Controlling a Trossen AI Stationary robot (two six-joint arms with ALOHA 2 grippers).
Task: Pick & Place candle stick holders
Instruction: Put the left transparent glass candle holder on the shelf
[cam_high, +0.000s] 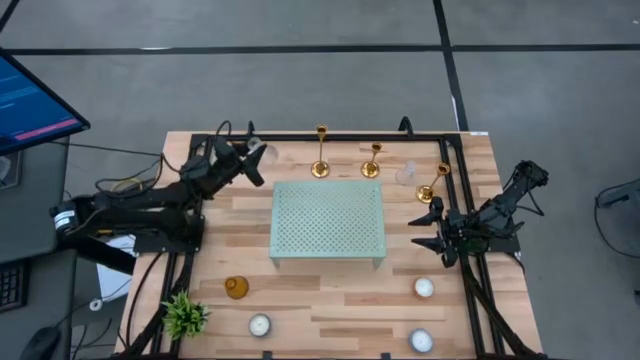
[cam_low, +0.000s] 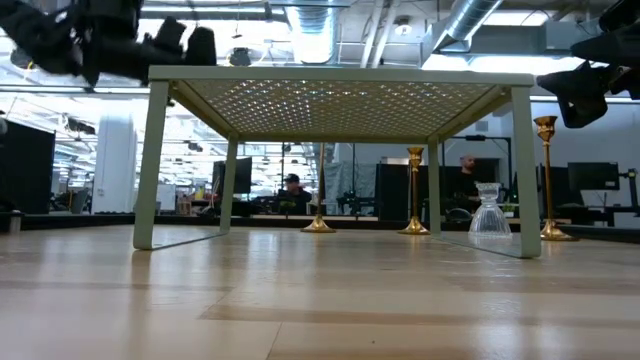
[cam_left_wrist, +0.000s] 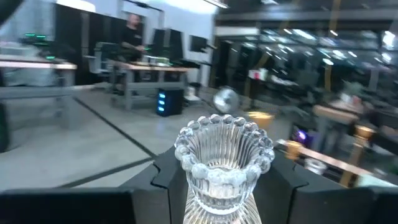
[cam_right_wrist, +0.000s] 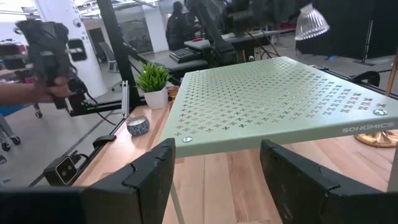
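The left tool (cam_high: 256, 160), in the upper left, holds a clear glass cup (cam_left_wrist: 222, 163). The right tool (cam_high: 432, 230) stands wide and empty. Three candle stick holders (cam_high: 372, 160) stand along the upper edge of the surface (cam_high: 330, 300).

Three slim gold candle stick holders stand upright along the table's far edge, each a thin stem on a round base with a small cup on top. The tallest holder (cam_high: 320, 152) stands furthest left, the shorter middle holder (cam_high: 372, 160) near it on the right, and the third holder (cam_high: 436, 181) well to the right, by the table's right rail. None is touched or held.
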